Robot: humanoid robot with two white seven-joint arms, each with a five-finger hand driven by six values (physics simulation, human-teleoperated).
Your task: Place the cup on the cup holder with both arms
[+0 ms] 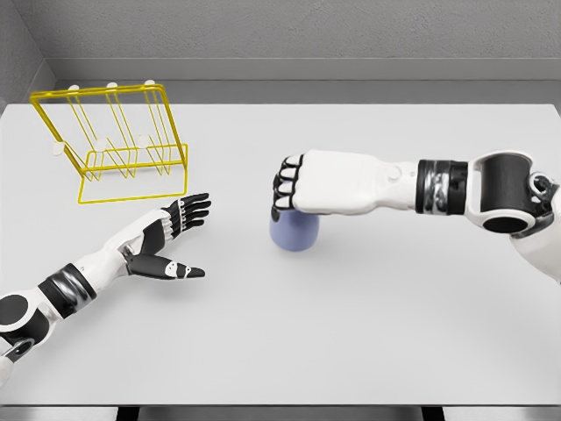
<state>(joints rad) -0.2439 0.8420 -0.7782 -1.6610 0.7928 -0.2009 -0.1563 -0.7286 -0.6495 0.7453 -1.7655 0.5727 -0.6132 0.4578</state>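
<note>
As the head camera looks down on a white bench, a pale blue cup stands near its middle. The right hand reaches in from the right and sits on top of the cup, fingers curled over its upper part, gripping it. The left hand hovers at lower left, fingers spread wide, holding nothing. A yellow wire holder stands at far left, well apart from the cup.

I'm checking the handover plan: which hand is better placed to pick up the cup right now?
The right hand: it sits directly over the lavender cup, fingers curled at its top. The left hand lies open, apart from the cup, nearer the yellow cup holder.
</note>
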